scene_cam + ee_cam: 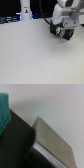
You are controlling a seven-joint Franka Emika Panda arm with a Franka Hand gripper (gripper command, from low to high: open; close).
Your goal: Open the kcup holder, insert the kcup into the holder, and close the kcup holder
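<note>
In the exterior view my gripper [62,34] hangs low over the white table [35,55] at the exterior view's right, with its dark fingertips close to the surface. I cannot tell whether it is open or shut, or whether it holds anything. The wrist view is very close and blurred. It shows a black surface [17,144] that looks like part of the kcup holder, with a pale grey slab [52,141] against it. A teal-green shape [4,109] sits at the frame's edge, and I cannot tell whether it is the kcup. The holder does not show as a whole in the exterior view.
A tall white cylinder [25,10] stands at the back, towards the exterior view's left, in front of a dark strip with a blue glint. The table's white surface fills the rest of the exterior view.
</note>
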